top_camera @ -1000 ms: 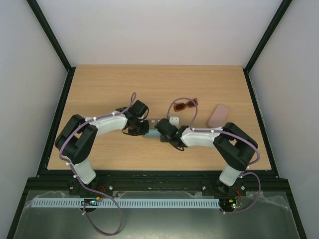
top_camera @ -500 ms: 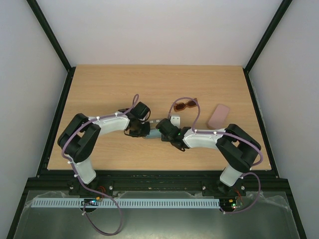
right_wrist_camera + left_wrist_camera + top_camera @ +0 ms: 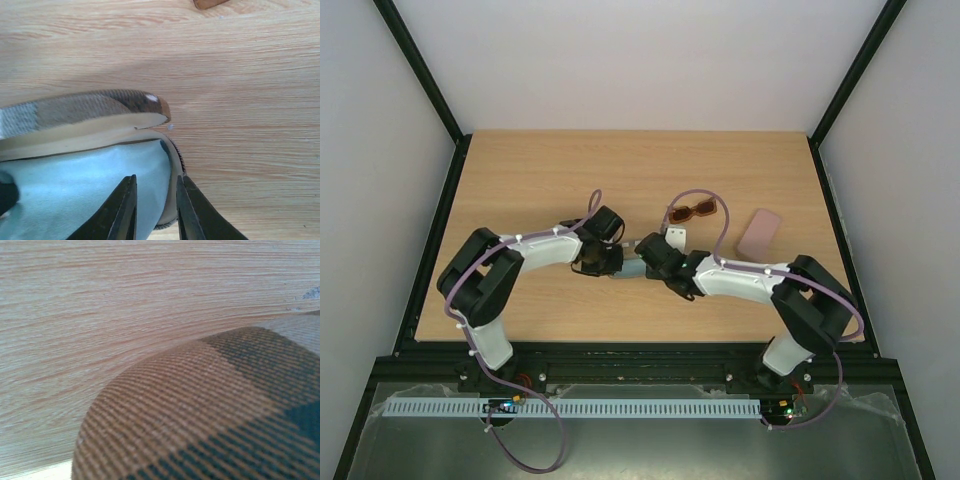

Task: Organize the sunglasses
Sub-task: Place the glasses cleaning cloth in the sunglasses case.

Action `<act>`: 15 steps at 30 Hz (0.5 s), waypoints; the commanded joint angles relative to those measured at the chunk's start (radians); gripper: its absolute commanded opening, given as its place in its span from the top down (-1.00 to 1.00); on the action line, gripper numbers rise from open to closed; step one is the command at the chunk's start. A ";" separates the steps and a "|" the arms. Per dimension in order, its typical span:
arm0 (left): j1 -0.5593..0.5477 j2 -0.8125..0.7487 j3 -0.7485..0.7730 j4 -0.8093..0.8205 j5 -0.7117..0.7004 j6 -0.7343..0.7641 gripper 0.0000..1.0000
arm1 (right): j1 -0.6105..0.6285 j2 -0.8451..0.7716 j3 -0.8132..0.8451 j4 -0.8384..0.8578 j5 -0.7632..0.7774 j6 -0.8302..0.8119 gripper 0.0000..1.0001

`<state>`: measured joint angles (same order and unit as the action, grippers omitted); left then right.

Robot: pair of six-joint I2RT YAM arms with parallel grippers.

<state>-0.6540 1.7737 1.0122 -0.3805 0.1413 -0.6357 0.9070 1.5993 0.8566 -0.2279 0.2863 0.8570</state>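
The reddish-brown sunglasses (image 3: 691, 211) lie folded on the table, behind and to the right of both grippers. Between the grippers lies the brown woven case (image 3: 628, 270), lid (image 3: 90, 107) raised over a light blue lining (image 3: 100, 170). My right gripper (image 3: 156, 177) is slightly open; one finger is over the lining, the other outside the case's end wall. My left gripper (image 3: 603, 262) sits at the case's left end. Its wrist view shows the table top and the case fabric (image 3: 200, 415), fingers hidden. A dark shape shows inside the case at the left edge. I cannot make out the black wire-framed sunglasses.
A flat pink case (image 3: 759, 232) lies to the right of the brown sunglasses. Both arms reach inward and nearly meet at mid-table. Black frame posts border the wooden table (image 3: 520, 180) at left and right.
My right gripper's jaws have parted from shut to slightly open. The right arm has risen a little, and the case has hardly moved.
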 commanded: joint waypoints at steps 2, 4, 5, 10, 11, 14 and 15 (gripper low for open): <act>-0.006 0.020 -0.012 -0.031 -0.029 -0.005 0.96 | -0.005 -0.065 0.029 -0.015 -0.057 -0.015 0.63; -0.006 0.017 -0.013 -0.033 -0.034 -0.006 0.96 | -0.005 -0.050 0.041 -0.011 -0.110 -0.024 0.67; -0.006 0.015 -0.013 -0.034 -0.038 -0.007 0.96 | -0.004 -0.038 0.047 -0.012 -0.125 -0.026 0.68; -0.006 0.005 -0.012 -0.044 -0.056 -0.011 0.96 | -0.005 0.031 0.055 0.009 -0.165 -0.028 0.69; -0.006 0.002 -0.012 -0.044 -0.059 -0.012 0.96 | -0.005 0.045 0.057 0.012 -0.166 -0.030 0.69; -0.007 -0.006 -0.011 -0.052 -0.073 -0.014 0.96 | -0.006 0.078 0.061 0.021 -0.160 -0.033 0.67; -0.007 -0.009 -0.010 -0.054 -0.078 -0.015 0.96 | -0.005 0.086 0.063 0.023 -0.158 -0.034 0.66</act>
<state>-0.6590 1.7737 1.0122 -0.3817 0.1184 -0.6395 0.9062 1.6463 0.8944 -0.2161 0.1268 0.8333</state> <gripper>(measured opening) 0.020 0.163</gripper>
